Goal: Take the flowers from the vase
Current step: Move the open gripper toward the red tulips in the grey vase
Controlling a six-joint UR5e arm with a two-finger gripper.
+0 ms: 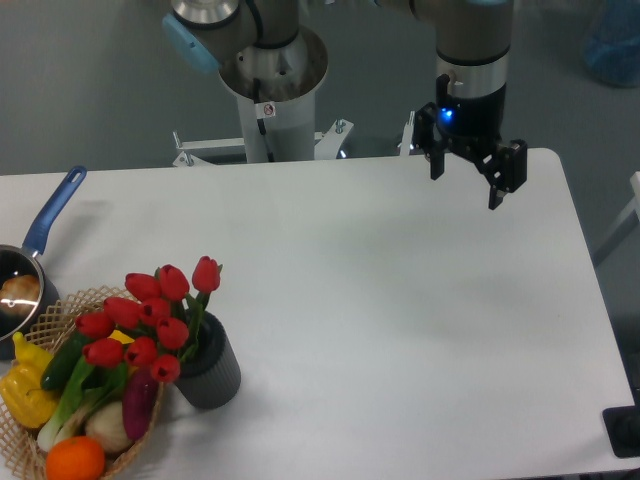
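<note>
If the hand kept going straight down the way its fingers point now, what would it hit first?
Most likely bare table. The open hand hangs over the far right side with nothing visible beneath it; the flowers and vase sit far off to the near left. Exact depth is unclear.

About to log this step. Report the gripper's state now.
Gripper: open, holding nothing, hanging above the far right part of the table, well away from the red tulips in the dark grey vase.

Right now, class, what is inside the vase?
The flowers stand in the vase, red buds leaning left over the basket. Their lower stems and anything else inside are covered by the vase's wall. The gripper hangs far off, open and empty.
</note>
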